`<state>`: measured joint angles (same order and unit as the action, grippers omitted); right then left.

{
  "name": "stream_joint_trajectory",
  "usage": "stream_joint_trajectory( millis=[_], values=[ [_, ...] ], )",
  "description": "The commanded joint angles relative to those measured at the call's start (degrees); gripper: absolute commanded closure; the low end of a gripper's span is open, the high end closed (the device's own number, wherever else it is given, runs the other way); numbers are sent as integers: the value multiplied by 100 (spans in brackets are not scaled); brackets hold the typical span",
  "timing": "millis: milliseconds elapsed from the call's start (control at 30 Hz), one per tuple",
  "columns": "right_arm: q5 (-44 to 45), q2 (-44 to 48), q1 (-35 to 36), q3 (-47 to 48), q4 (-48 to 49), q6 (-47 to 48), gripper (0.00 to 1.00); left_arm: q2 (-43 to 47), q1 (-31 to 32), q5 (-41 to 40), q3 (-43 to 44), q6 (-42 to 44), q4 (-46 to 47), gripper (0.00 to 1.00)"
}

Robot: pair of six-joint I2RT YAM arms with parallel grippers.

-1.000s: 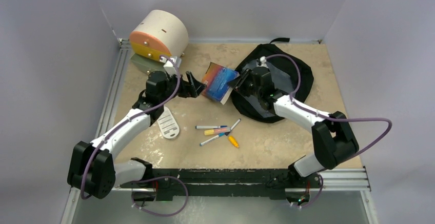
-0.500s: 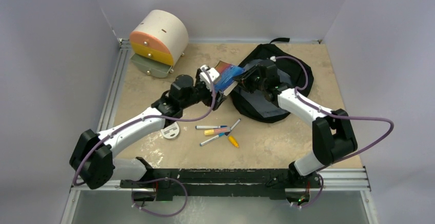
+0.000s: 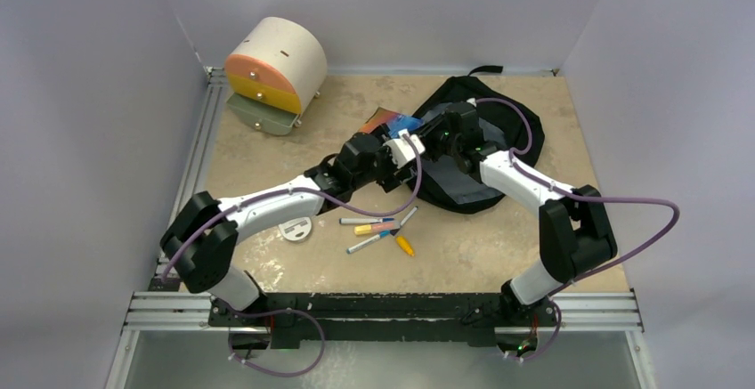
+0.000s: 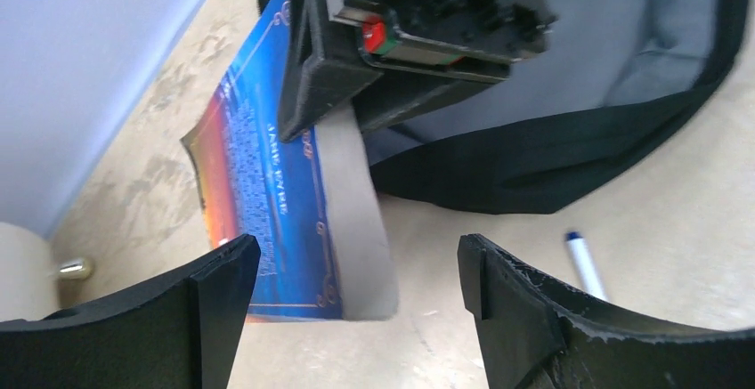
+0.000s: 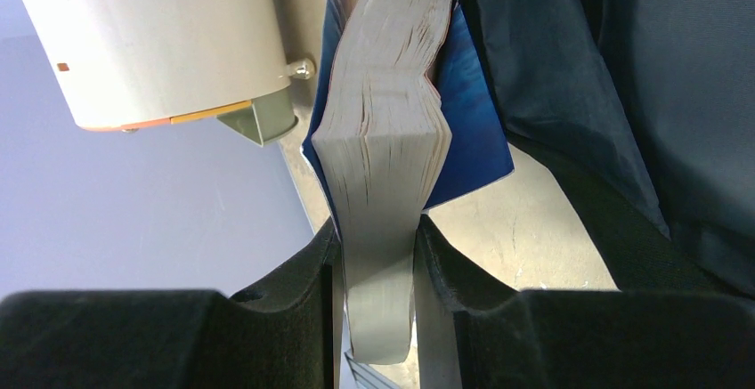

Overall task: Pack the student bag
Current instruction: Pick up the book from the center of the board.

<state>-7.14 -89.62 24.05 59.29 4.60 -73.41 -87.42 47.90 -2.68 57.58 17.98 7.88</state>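
Far left stands the box (image 3: 271,68). Pens (image 3: 383,229) lie loose near the middle, not packed. The left gripper (image 4: 356,269) hangs wide open with nothing in it, just short of the book (image 4: 267,202). The right gripper (image 5: 378,255) is clamped on the book's page block, holding it on edge at the left rim of the bag (image 3: 507,131), which lies far right with its grey lining showing. Nothing looks packed yet. The left gripper seems about to take hold of the book, and the pens remain.

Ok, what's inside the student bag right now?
Inside the student bag only grey lining shows, no packed items. The right hand, gripping the book, covers part of the opening.
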Motion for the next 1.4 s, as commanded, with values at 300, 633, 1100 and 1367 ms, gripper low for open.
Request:
stream_joint_trajectory(
  millis=[300, 633, 1100, 1367],
  values=[
    [-464, 592, 12, 139, 1022, -356, 100, -857, 138, -1266, 783, 1211, -30, 38],
    [-772, 562, 12, 74, 1186, -458, 100, -834, 161, -1285, 638, 1199, -6, 72],
    [-499, 1257, -451, -260, 1289, -159, 42, 160, 137, -1714, 42, 744, 614, 100],
    [60, 1956, -560, -341, 1445, 1936, 32, 974, -300, -1353, 352, -33, 219, 100]
  ],
)
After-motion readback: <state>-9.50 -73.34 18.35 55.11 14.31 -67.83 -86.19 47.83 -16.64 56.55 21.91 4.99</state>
